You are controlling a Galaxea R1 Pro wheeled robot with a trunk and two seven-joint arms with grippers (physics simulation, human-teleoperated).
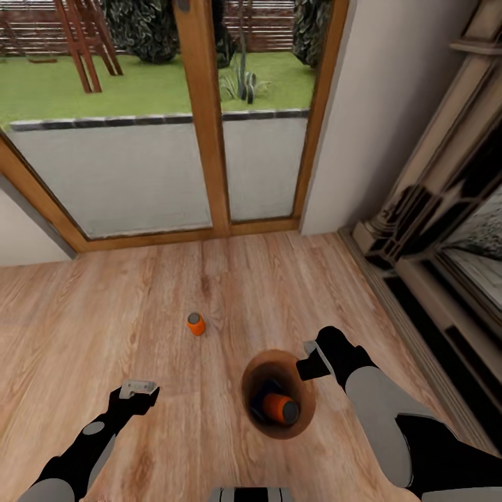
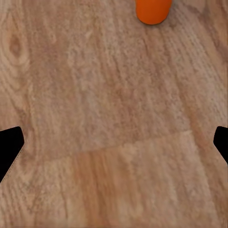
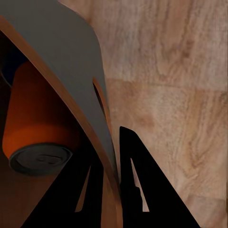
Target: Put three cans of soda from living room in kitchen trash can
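Right gripper (image 3: pixel 111 190) clamped on bin (image 1: pixel 259 369) rim; one orange can (image 1: pixel 280 408) inside, something dark behind it. Left gripper (image 2: pixel 114 142) apart, empty; second can (image 1: pixel 196 323) standing on floor (image 1: pixel 139 307) ahead, unpicked. Kitchen trip pending.

Both arms reach forward and down in the head view. The left arm enters from 7 o'clock, dark with a grey forearm section, and ends in the left gripper (image 1: pixel 139 385) at about 8 o'clock from frame centre. In the left wrist view its jaws stand wide apart, one dark fingertip (image 2: pixel 9 149) at each side edge, with nothing between them.

The right arm enters from 4 o'clock with a large grey forearm and black wrist. The right gripper (image 1: pixel 315 357) points toward 10 o'clock. In the right wrist view its dark fingers (image 3: pixel 142 190) clamp the bin's (image 3: pixel 71 61) rim, one on each side of the wall.
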